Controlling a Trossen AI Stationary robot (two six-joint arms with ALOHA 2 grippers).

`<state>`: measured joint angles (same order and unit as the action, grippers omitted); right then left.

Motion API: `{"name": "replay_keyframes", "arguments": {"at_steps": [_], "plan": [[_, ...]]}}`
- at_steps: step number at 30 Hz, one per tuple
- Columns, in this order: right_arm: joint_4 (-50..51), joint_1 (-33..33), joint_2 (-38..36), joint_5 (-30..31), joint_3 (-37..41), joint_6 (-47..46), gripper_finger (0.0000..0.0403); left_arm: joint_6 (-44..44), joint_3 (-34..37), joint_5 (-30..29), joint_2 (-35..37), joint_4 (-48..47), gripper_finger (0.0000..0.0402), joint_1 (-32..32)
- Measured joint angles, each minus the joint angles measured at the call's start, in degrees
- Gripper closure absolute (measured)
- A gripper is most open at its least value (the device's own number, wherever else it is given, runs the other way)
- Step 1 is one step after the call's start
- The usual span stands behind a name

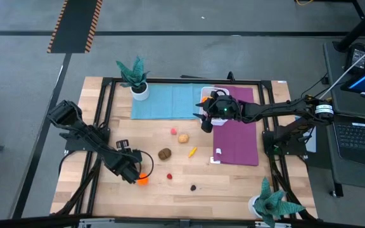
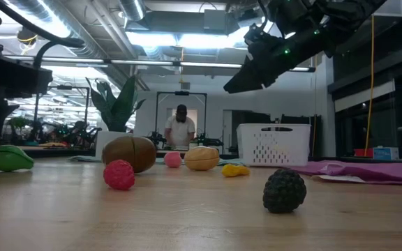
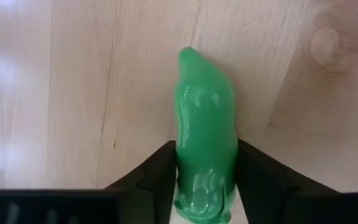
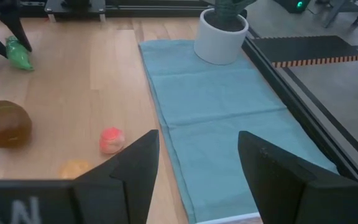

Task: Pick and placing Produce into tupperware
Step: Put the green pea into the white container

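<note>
A green pepper-like produce piece (image 3: 205,124) lies on the wood near the table's left front, and my left gripper (image 1: 134,172) stands shut on it. An orange piece (image 1: 143,179) lies right beside that gripper. More produce is spread over the middle: pink (image 1: 173,132), tan (image 1: 184,137), brown (image 1: 165,153), yellow (image 1: 192,151), red (image 1: 169,176) and dark (image 1: 193,187). The white tupperware (image 2: 273,144) stands at the far middle. My right gripper (image 4: 197,162) hangs open beside it, above the table, with nothing between its fingers. My left gripper pinches the green piece between its two fingers, on its two long sides near the thicker end (image 3: 188,177). The fingers (image 3: 160,171) come steeply from above and lie across the piece. The pointed end (image 3: 191,59) reaches out ahead of them, low over the wood.
A blue mat (image 1: 166,101) and a purple mat (image 1: 236,136) lie flat at the far middle and right. Teal potted plants stand at the far left (image 1: 135,79) and near right (image 1: 271,202). A person (image 2: 181,129) stands in the room behind.
</note>
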<state>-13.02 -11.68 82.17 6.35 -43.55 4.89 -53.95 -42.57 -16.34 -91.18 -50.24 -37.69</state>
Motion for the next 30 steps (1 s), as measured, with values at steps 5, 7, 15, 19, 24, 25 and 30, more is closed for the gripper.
{"name": "replay_keyframes", "arguments": {"at_steps": [5, 7, 15, 19, 24, 25, 30], "plan": [[0.0, 0.0, 0.0, 0.0, 0.0, 0.0, 0.0182, -1.8, 0.0, -0.1, 0.0, -0.2, 0.0284, 0.0], [0.0, 0.0, 0.0, 0.0, 0.0, 0.0, 0.0182, -2.6, 0.0, -0.1, 0.0, -0.3, 0.0278, 0.0], [0.0, 0.0, 0.0, 0.0, 0.0, -0.1, 0.0182, -2.9, -1.6, -0.1, 0.1, -2.0, 0.0267, 0.0], [0.0, 0.0, 0.0, 0.0, 0.0, 0.2, 0.0182, -2.5, -3.7, -4.7, 0.1, -5.2, 0.0286, -0.1], [0.5, -0.1, 0.0, 0.0, 0.0, 1.7, 0.0182, -2.7, -4.3, -8.3, 2.6, -4.6, 0.0286, -0.6], [0.5, -0.1, 0.0, 0.0, 0.0, 1.7, 0.0182, -2.9, -4.3, -9.1, 3.5, -4.3, 0.0285, -0.5], [2.5, -0.2, 0.0, 0.0, 0.0, 1.9, 0.0182, -2.7, -4.4, -14.1, 8.3, -2.7, 0.0277, -0.5]]}}
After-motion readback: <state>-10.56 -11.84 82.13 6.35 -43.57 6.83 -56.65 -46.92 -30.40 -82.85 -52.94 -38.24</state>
